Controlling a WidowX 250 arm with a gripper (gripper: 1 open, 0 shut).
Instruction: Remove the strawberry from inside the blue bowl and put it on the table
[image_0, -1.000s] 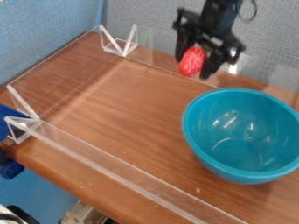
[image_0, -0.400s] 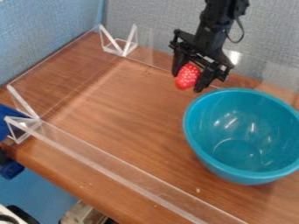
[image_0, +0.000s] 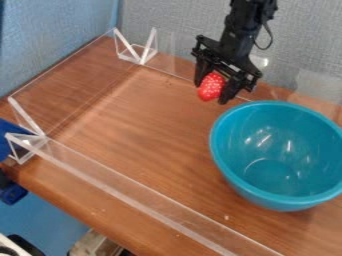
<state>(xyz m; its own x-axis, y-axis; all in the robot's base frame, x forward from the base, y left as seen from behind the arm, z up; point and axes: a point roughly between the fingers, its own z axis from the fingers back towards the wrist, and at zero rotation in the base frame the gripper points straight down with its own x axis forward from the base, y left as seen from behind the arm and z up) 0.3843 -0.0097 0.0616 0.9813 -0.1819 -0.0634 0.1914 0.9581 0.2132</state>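
Jaws (image_0: 227, 79) clenched on the strawberry (image_0: 210, 87), out of the bowl (image_0: 278, 155) and beyond its far rim, I judge this the placing step: lower it and let go, keeping off the rear clear wall (image_0: 179, 66), with wood (image_0: 134, 125) open toward me.

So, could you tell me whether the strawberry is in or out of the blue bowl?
Out: the strawberry is in the gripper, beyond the blue bowl's rim.
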